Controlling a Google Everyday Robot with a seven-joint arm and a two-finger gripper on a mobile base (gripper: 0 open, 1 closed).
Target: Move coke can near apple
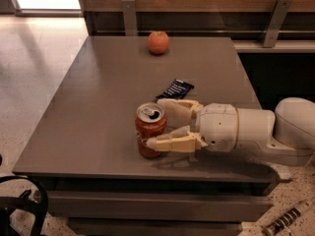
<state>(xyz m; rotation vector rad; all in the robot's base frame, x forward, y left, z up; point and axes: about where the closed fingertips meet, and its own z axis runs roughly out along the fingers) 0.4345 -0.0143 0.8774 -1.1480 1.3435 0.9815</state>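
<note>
- Coke can (150, 132) upright, long axis vertical, silver top up, lower centre of the tabletop (98, 107).
- Tool (155, 123), from the right, open wide astride the can, not clamped.
- Apple (158, 42) well apart, upper centre.

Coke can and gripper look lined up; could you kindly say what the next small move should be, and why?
Probably tighten on the coke can before lifting: the gripper reaches around it on the table, and the apple sits far back.
</note>
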